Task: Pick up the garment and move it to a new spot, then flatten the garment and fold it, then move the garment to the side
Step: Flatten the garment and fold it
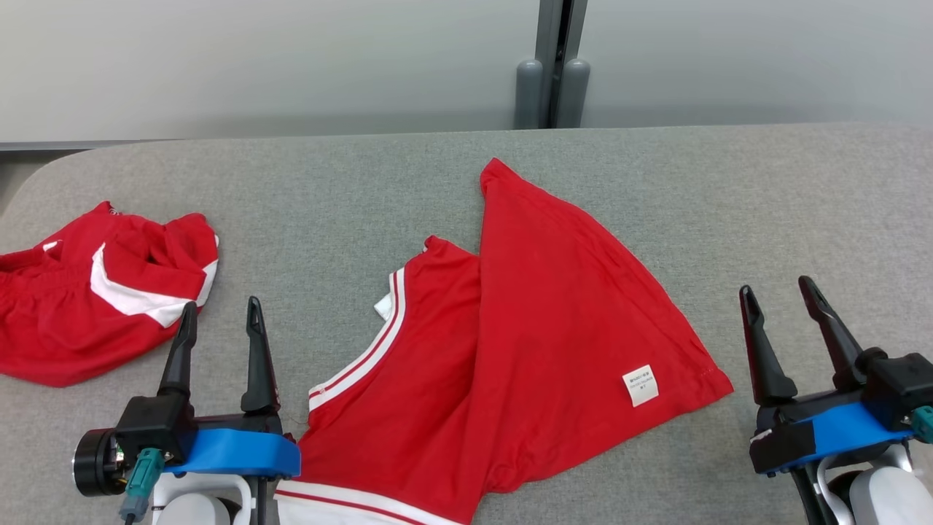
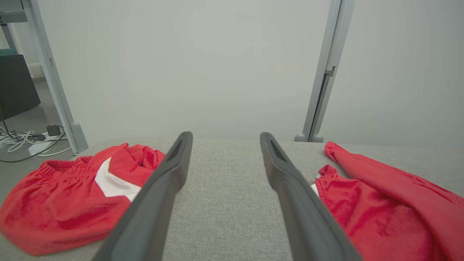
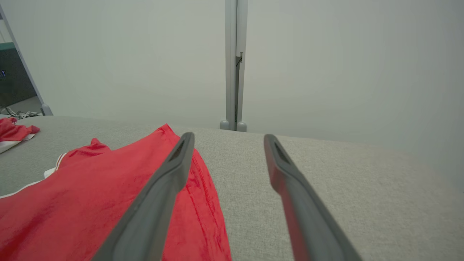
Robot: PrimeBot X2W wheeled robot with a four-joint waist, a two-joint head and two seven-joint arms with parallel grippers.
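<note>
A red jersey with white-striped trim (image 1: 525,343) lies on the grey table (image 1: 510,160), its right half folded over the left with a white label showing; its near hem runs out of the bottom of the head view. It also appears in the left wrist view (image 2: 384,203) and the right wrist view (image 3: 108,195). My left gripper (image 1: 222,313) stands open just left of the jersey, holding nothing. My right gripper (image 1: 776,292) stands open to the right of the jersey's corner, also holding nothing.
A crumpled pair of red shorts with white panels (image 1: 95,292) lies at the table's left end, also in the left wrist view (image 2: 72,195). A grey partition wall with a post (image 1: 554,73) runs behind the table. Bare table lies at the back and right.
</note>
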